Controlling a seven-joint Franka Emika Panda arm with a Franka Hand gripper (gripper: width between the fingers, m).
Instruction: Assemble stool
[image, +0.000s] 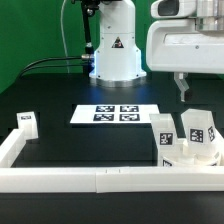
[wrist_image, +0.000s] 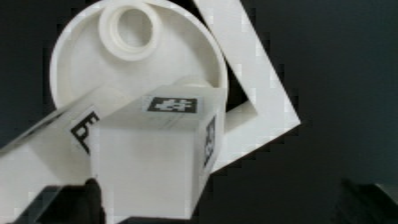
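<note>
Two of the stool's legs are set in the seat; the third lies apart. At the exterior view's right, the round seat disc (image: 188, 156) lies against the border rail, with two tagged legs (image: 163, 134) (image: 198, 127) standing in it. Another tagged leg (image: 27, 122) sits at the far left by the rail. My gripper (image: 183, 95) hangs open well above the right-hand group and holds nothing. In the wrist view the seat disc (wrist_image: 128, 62) shows its round hole, and one tagged leg (wrist_image: 151, 150) stands in it, in line with the gap of my open gripper (wrist_image: 205, 212). Both dark fingers show, one on each side of the leg.
The marker board (image: 115, 115) lies flat in the middle of the black table. The long white border rail (image: 90, 180) runs along the front and up the left side, and shows behind the disc as the rail (wrist_image: 249, 60) in the wrist view. The robot base (image: 115, 55) stands at the back.
</note>
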